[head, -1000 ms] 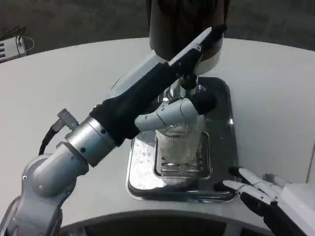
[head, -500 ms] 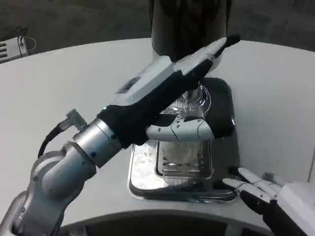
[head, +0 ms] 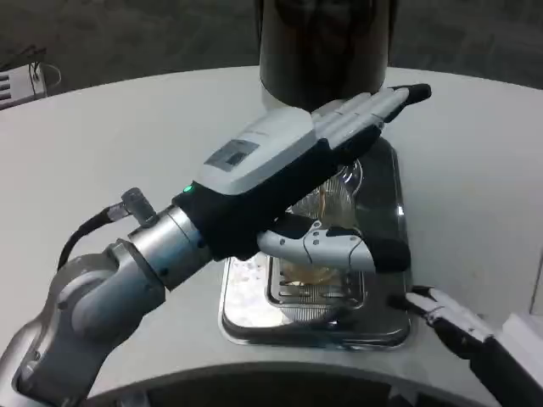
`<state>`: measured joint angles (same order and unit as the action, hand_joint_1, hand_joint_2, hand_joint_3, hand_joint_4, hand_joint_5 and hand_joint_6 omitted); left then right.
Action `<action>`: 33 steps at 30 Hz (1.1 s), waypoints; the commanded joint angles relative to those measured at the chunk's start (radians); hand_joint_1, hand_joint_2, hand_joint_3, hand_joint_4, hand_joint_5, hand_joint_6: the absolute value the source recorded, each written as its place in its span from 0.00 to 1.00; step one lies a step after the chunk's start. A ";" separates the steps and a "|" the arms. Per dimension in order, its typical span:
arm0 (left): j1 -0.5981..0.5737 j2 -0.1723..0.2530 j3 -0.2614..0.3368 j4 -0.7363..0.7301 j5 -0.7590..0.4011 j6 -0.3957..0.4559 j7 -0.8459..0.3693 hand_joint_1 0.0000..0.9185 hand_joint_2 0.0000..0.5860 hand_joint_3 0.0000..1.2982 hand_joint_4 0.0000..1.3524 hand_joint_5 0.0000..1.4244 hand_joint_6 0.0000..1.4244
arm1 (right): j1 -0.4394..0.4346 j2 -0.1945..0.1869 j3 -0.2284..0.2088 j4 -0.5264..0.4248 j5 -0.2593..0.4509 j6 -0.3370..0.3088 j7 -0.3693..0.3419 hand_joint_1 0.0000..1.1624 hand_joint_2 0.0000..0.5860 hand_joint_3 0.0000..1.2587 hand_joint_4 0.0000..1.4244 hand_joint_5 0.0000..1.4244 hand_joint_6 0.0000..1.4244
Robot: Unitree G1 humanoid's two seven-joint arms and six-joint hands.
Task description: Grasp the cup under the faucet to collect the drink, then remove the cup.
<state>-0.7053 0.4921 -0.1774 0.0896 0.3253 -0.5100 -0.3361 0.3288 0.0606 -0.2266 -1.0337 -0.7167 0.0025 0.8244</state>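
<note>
Cup (head: 327,199) stands upright on the drip tray (head: 242,309) under the dispenser (head: 322,42), mostly hidden beneath the left hand (head: 305,161), which reaches over it with straight fingers from the left; right hand (head: 458,326) waits released at the tray's near corner, farther off

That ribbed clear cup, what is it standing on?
The ribbed clear plastic cup stands on the slotted grate of the shiny metal drip tray. The robot's left hand covers most of the cup.
</note>
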 commanded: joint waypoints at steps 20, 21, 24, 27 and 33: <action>0.031 0.037 -0.007 0.027 -0.012 0.052 -0.053 0.00 0.13 0.00 0.00 0.00 0.03 | -0.226 -0.095 0.232 0.449 0.105 0.093 -0.604 0.65 0.38 0.00 0.00 0.03 0.03; 0.031 0.038 -0.006 0.026 -0.015 0.053 -0.053 0.00 0.12 0.00 0.00 0.00 0.03 | -0.240 -0.097 0.240 0.464 0.105 0.095 -0.619 0.65 0.38 0.00 0.00 0.03 0.03; 0.030 0.041 -0.004 0.023 -0.021 0.058 -0.056 0.00 0.10 0.00 0.00 0.00 0.03 | -0.276 -0.098 0.262 0.501 0.109 0.107 -0.657 0.66 0.38 0.00 0.00 0.02 0.02; 0.026 0.044 0.001 0.019 -0.028 0.064 -0.058 0.00 0.08 0.00 0.00 0.00 0.03 | -0.325 -0.086 0.286 0.552 0.112 0.127 -0.694 0.66 0.38 0.00 0.00 0.02 0.02; 0.023 0.050 0.015 0.004 -0.045 0.079 -0.065 0.00 0.05 0.00 0.00 0.00 0.03 | -0.412 -0.068 0.324 0.637 0.126 0.156 -0.749 0.66 0.37 0.00 0.00 0.02 0.02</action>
<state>-0.7101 0.5169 -0.1612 0.0824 0.2681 -0.4725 -0.3585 -0.0514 -0.0183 0.0816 -0.4326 -0.6032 0.1412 0.1017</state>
